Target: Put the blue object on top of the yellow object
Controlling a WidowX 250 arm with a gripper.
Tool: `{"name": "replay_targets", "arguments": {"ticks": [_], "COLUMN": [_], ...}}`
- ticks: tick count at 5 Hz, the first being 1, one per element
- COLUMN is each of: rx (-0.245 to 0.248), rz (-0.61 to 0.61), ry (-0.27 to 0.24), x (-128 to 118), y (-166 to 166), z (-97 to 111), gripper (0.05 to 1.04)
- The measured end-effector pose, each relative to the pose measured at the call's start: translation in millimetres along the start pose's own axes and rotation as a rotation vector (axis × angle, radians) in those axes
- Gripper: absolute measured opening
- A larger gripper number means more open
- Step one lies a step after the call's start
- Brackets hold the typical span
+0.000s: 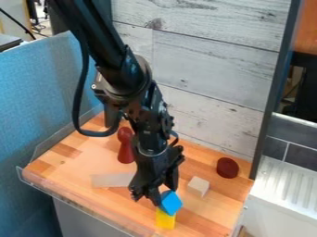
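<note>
Whitewashed wooden planks (213, 62) rise behind a butcher-block tabletop (62, 169), with a blue fabric panel (43, 88) along the view's left and a dark upright post (267, 111) at the right. Near the tabletop's front edge stands the yellow block (165, 221), close to the clear plastic rim (68, 201) that borders the surface. Directly above it in the view, the blue block (171, 202) sits tilted with one corner upward, overlapping the yellow block's upper part; whether it bears its weight there is hard to make out. The black gripper (163, 195) hangs down against the blue block's upper left side; I cannot tell how far open it is or whether it has hold of that block. Up and to the right of the yellow block is a pale wooden block (198, 186), and farther that way a dark red cylinder (227, 167). Well apart, up and left of the yellow block, stands a red pawn-shaped piece (125, 150). Between them lies a pale flat strip (111, 180), its right end meeting the arm's outline.
</note>
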State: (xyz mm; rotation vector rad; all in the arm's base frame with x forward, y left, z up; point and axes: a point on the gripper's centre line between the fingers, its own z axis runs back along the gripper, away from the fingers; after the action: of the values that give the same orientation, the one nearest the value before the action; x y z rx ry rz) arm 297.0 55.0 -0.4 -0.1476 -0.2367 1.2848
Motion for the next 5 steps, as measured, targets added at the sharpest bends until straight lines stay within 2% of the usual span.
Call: {"name": "replay_targets", "arguments": {"ticks": [1,2,3,4,5], "rx": [0.007,0.001,0.016,0.048,0.142], "rz": [-0.023,-0.028,-0.055,-0.1,-0.152], "ry": [-0.001,-0.01,-0.008,0.03,0.033], "x": [-4.9,-5.0,-8.5,-10.9,-5.2], "y": [-0.1,-1.7,-0.9,-3.7,-11.5], "z": [-5.3,-5.7,-5.8,0.1,14.2], "gripper": [0.503,0.599,0.88,1.011,1.007]}}
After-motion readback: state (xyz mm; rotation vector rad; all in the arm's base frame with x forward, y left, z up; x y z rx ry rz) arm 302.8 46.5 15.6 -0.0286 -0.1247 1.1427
